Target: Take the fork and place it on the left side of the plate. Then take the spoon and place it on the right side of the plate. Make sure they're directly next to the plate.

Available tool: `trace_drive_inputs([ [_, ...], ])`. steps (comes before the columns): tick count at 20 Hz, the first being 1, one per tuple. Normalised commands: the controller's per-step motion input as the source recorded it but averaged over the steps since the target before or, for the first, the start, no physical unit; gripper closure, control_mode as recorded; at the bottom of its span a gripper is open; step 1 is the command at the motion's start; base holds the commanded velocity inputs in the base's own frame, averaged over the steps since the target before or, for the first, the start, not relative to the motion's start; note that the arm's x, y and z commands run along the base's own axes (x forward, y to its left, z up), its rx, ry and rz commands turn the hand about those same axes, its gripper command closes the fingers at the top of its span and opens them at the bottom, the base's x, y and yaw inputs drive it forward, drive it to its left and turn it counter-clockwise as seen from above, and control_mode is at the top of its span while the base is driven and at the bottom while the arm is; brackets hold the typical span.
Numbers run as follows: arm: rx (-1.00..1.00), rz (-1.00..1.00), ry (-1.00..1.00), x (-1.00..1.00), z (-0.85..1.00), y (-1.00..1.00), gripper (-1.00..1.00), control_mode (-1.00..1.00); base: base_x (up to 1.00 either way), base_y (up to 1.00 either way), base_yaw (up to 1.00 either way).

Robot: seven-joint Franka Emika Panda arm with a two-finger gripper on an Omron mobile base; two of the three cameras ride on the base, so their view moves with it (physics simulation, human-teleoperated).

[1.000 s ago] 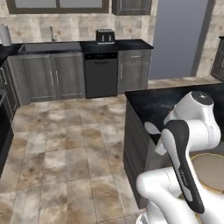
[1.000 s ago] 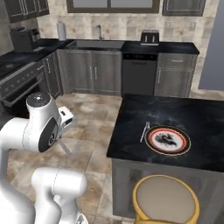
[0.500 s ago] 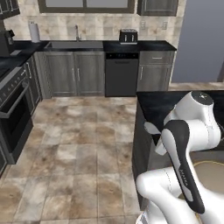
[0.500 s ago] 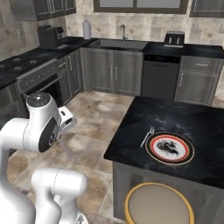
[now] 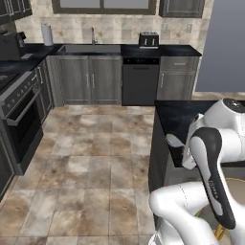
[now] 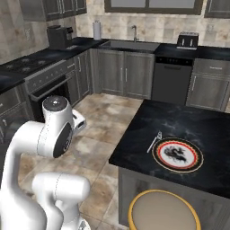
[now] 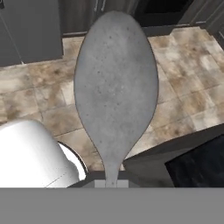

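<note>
We find the claw closed on the spoon (image 7: pixel 116 83): in the hand view its grey oval bowl rises large from the bottom edge, its thin neck running down to where the fingers would stand, with tiled floor (image 7: pixel 183 96) and dark cabinet fronts behind it. The fingertips themselves we cannot make out there.

In the right base view the plate (image 6: pixel 177 154) lies flat on the dark island surface (image 6: pixel 188 123), near its front edge. The fork (image 6: pixel 154 141) lies on the same surface just beside the plate's left rim, tines pointing away from the robot; whether it touches the rim we cannot tell. The surface on the plate's right side carries no cutlery.

A round tan stool (image 6: pixel 164 211) with a yellow rim stands on the floor just in front of the island, below the plate.

Along the far wall we note the sink (image 6: pixel 130 44), a toaster (image 6: pixel 188 40), a paper towel roll (image 6: pixel 97 30) and a coffee machine (image 6: pixel 57 37) on the black counter; an oven (image 6: pixel 47 87) stands at the left.
</note>
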Motion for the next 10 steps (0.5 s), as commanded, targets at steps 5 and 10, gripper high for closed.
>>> trace_drive_inputs([
  [5,0.02,0.05,0.00,0.04,0.00,-0.82,1.00,-1.00,0.00,0.00,0.00],
  [10,0.01,-0.02,0.02,0.19,0.00,-0.79,1.00,-1.00,0.00,0.00,0.00],
])
